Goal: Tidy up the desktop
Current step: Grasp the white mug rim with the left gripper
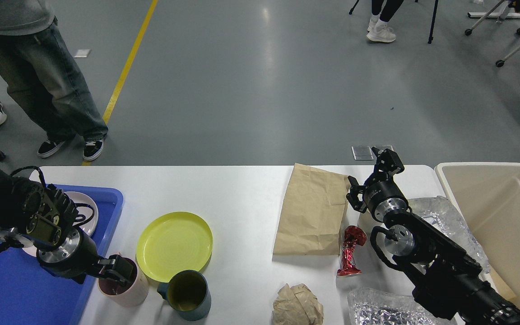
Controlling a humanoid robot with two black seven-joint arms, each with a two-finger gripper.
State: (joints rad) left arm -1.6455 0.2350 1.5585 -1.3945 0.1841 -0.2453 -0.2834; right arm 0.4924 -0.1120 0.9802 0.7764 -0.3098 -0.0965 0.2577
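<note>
The white desktop (242,198) carries a yellow plate (174,246), a pink cup (127,289), a dark teal cup (188,295), a flat brown paper bag (312,210), a red foil wrapper (350,250), a crumpled paper ball (297,304) and crinkled clear plastic (440,221). My left gripper (116,270) is open, with its fingertips at the pink cup's near-left rim. My right gripper (370,177) is open and empty above the table's far edge, just right of the paper bag.
A blue tray (11,289) at the left holds a pink plate (86,212). A beige bin (499,216) stands at the right. More clear plastic (386,309) lies at the front right. People stand on the floor beyond the table.
</note>
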